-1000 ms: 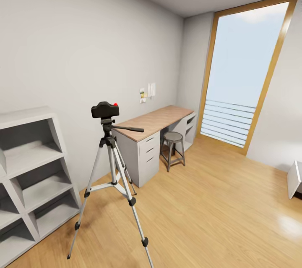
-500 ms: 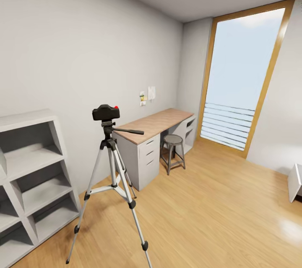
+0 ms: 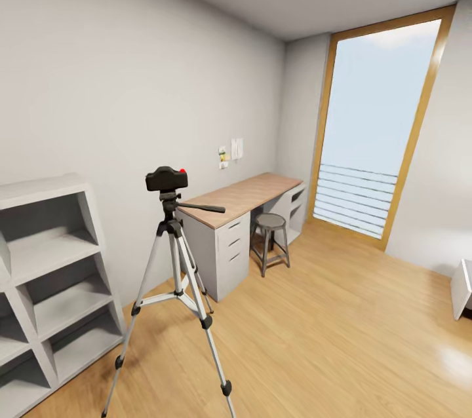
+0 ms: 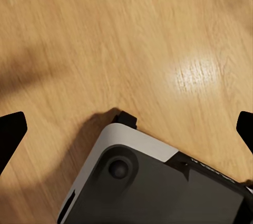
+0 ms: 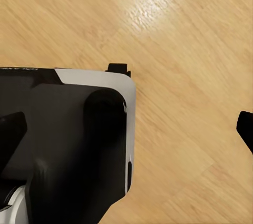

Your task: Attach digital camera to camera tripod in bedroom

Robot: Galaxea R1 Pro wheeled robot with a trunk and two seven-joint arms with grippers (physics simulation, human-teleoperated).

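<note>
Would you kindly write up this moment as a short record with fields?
camera: small black digital camera with a red button, sitting on top of the tripod head
tripod: silver-legged camera tripod, standing on the light wood plank floor
nearby: white cube shelves, wood-topped white desk, round grey stool
grippers: both open above the floor, holding nothing

Taking the camera tripod (image 3: 176,280) as landmark: digital camera (image 3: 166,178) seated on its head, pan handle reaching right toward the desk (image 3: 237,198). Cube shelves (image 3: 49,280) just left of it, against the same wall. Desk behind and to the right, along that wall, with a stool (image 3: 270,240) tucked at its front. Tall window (image 3: 373,136) far beyond, at the room's end. Plank floor (image 3: 341,333) under its feet, spreading right.
</note>
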